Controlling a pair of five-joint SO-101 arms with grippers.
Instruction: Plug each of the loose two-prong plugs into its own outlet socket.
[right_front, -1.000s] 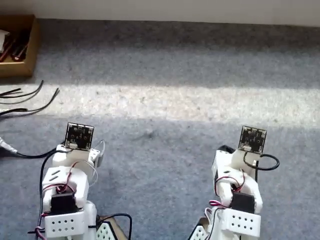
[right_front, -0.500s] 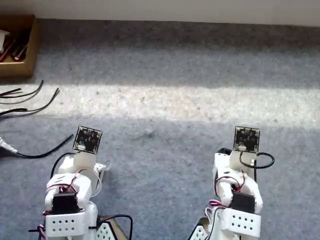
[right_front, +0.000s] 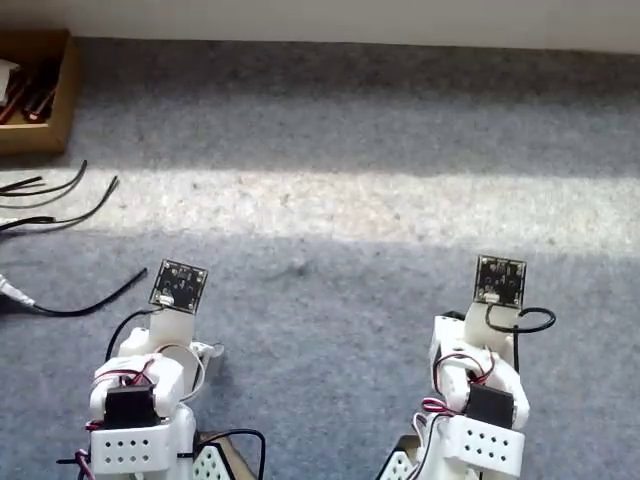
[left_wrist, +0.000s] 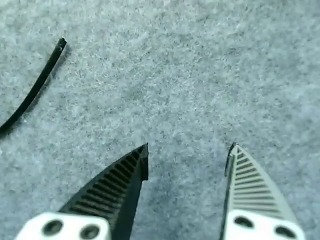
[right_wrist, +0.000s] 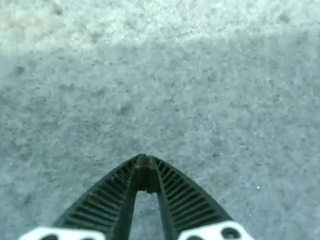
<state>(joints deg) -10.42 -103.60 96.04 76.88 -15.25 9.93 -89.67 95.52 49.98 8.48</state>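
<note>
Left gripper, seen from its own wrist, hangs low over the grey felt-like table covering with its 2 ribbed, pointed fingers spread wide apart; bare covering shows in the gap between them. Well off to one side of those fingers lies a thin black cable with a cut-looking free end, flat on the covering and touching neither finger. Whether it leads to a plug cannot be told.

Right gripper is closed: its 2 black ribbed fingers meet at the tips, with a narrow slit between them farther back, and the same grey covering lies beneath, part in shade and part in brighter light.

From the high view, the white left arm stands at the near edge of the table with its small black wrist camera board uppermost, and the thin black cable runs off from just beside it. The white right arm stands well apart from it, also at the near edge, topped by its own black camera board. A bright band of light crosses the covering beyond both arms. At the far corner on the left arm's side sits a brown open box, and 2 more thin black wires lie near it.
</note>
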